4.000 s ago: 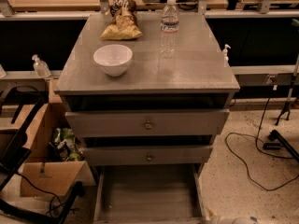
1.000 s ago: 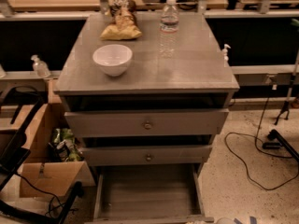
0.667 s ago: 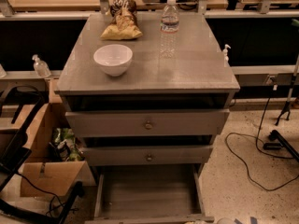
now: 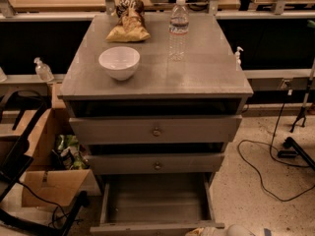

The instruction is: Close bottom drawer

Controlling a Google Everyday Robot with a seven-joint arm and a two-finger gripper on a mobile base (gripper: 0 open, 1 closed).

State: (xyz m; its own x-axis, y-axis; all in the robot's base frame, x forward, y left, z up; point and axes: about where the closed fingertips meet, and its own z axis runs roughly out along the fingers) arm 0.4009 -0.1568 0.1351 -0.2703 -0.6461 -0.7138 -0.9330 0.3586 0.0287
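Bottom drawer (image 4: 156, 201) is pulled well out below the two upper drawers, its front panel at the frame's lower edge. Claw (image 4: 230, 230): only a pale part shows, just beside the panel's right corner; released or clenched, cannot tell. Cardboard box (image 4: 51, 183) crowds the drawer's left side. Cable (image 4: 263, 178) loops on the open floor to the right.

One camera looks steeply down from in front of the grey cabinet (image 4: 197, 77), fairly near, with the open bottom drawer (image 4: 156, 200) at the frame's lower edge. The gripper (image 4: 229, 230) just shows at bottom right.
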